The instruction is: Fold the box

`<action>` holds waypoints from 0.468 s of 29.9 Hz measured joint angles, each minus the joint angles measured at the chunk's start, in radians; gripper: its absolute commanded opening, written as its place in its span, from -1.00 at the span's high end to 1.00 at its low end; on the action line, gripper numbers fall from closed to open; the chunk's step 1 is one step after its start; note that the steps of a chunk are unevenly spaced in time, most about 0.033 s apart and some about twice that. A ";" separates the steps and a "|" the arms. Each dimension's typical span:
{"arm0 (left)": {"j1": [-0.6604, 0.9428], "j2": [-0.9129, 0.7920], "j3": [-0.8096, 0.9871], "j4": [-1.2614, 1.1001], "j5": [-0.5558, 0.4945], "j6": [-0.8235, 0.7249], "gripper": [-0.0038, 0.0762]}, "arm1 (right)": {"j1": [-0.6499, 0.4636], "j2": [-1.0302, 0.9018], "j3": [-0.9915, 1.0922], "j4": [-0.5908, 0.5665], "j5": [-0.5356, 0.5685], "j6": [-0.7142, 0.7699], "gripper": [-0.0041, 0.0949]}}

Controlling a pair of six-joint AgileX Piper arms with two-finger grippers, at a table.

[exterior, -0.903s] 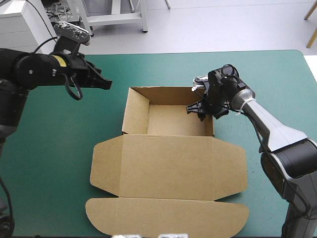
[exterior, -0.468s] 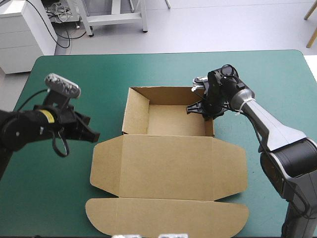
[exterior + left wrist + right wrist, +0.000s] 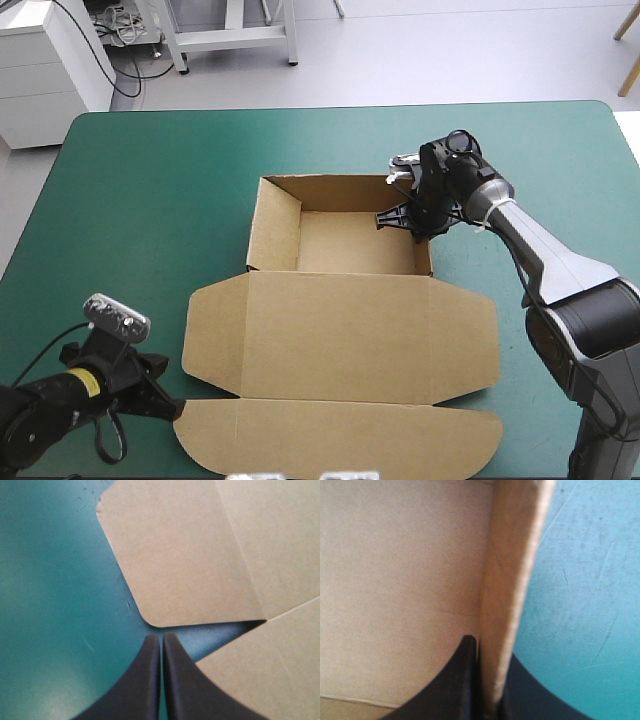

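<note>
**Right gripper [image 3: 413, 224] pinches the box [image 3: 340, 330] wall; left gripper [image 3: 172, 408] closed beside the lid**

The brown box lies in the middle of the table [image 3: 150, 200], on the teal-green cover, as an open tray with its lid flat. The tray [image 3: 355, 243] is the half toward the table's far edge, and its left, far and right walls stand upright. The lid spreads from the tray's near side toward the table's near edge. It has a rounded side flap at each end and a long front flap [image 3: 340, 435] that reaches close to the near edge.

The right gripper comes in from the table's right side and sits at the tray's far right corner. Its black fingers are all but closed on the right wall [image 3: 512, 580] — one against the inner face inside the tray, the other outside, above the cover. The wall stands upright between them.

The left gripper is low over the cover near the table's near left corner. Its fingers are pressed together into a single point and hold nothing. The tips sit just beside the notch where the lid's left side flap [image 3: 180, 555] meets the front flap, with a sliver of bare cover between them and the side flap's rounded corner. Whether the fingers touch the front flap's edge cannot be told.

The two grippers are well apart — at opposite corners of the box.
</note>
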 measured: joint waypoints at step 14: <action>0.000 -0.289 0.157 -0.019 0.047 -0.014 0.92 | -0.218 -0.044 -0.021 -0.009 0.002 -0.030 0.96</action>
